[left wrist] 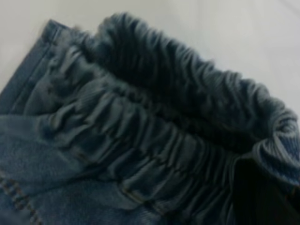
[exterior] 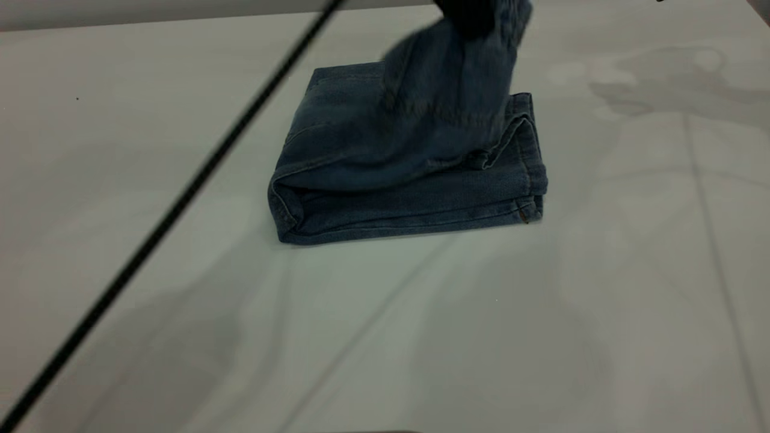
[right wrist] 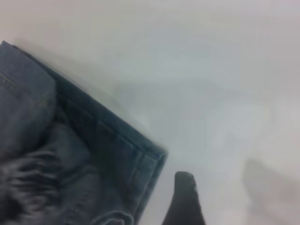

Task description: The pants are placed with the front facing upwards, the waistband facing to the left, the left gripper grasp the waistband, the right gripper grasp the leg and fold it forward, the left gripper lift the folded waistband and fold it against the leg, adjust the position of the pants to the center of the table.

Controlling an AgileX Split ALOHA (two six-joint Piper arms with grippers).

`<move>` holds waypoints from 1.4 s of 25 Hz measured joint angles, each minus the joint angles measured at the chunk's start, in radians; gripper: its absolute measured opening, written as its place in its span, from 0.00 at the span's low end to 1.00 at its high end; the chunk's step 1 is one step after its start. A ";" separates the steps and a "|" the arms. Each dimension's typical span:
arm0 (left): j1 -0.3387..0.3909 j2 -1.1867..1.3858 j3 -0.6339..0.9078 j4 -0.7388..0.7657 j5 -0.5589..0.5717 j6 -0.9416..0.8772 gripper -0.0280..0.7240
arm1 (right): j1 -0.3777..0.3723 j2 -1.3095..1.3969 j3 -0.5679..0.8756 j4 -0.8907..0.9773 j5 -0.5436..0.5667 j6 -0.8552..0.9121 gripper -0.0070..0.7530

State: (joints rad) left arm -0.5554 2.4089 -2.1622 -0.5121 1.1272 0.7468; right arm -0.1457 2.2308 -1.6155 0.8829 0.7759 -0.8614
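Mid tabletop (exterior: pixel 601 313) we see the pants (exterior: pixel 409 180) folded; left pincer (exterior: pixel 472 15) above them grips the raised waistband (left wrist: pixel 164 136). Right pincer (right wrist: pixel 185 201) hovers beside the hem, state unclear.

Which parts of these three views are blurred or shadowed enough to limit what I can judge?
Exterior view: the lifted part of the pants is motion-blurred where it meets the top edge, and soft shadows cross the table. Left wrist view: the waistband fills the frame, soft-focused. Right wrist view: hazy; one dark fingertip of the right claw shows beside the hem.
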 joint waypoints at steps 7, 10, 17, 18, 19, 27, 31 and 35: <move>-0.015 0.082 0.000 0.006 -0.061 0.001 0.18 | -0.001 0.000 0.000 0.000 0.000 0.003 0.64; -0.016 0.087 0.000 -0.013 -0.063 0.001 0.33 | -0.001 0.000 0.000 0.000 0.000 0.003 0.64; -0.019 0.075 -0.072 -0.065 -0.040 0.000 0.76 | -0.002 -0.003 0.000 0.000 0.000 0.003 0.64; -0.019 0.069 -0.100 -0.064 -0.020 0.000 0.79 | -0.002 -0.006 0.000 0.000 0.000 0.003 0.64; -0.019 0.060 -0.130 -0.057 0.006 0.000 0.82 | -0.002 -0.013 0.000 0.000 0.000 0.003 0.64; -0.021 0.003 -0.278 0.423 0.045 0.000 0.81 | -0.002 -0.145 0.001 0.000 0.049 0.011 0.64; -0.017 0.013 -0.270 0.559 0.045 0.000 0.81 | 0.002 -0.241 0.001 0.018 0.067 0.025 0.64; -0.017 0.073 -0.270 0.458 0.045 0.017 0.81 | 0.008 -0.314 0.001 0.041 0.097 0.039 0.64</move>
State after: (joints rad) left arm -0.5726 2.4816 -2.4323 -0.0536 1.1721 0.7636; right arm -0.1378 1.9172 -1.6146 0.9237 0.8729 -0.8224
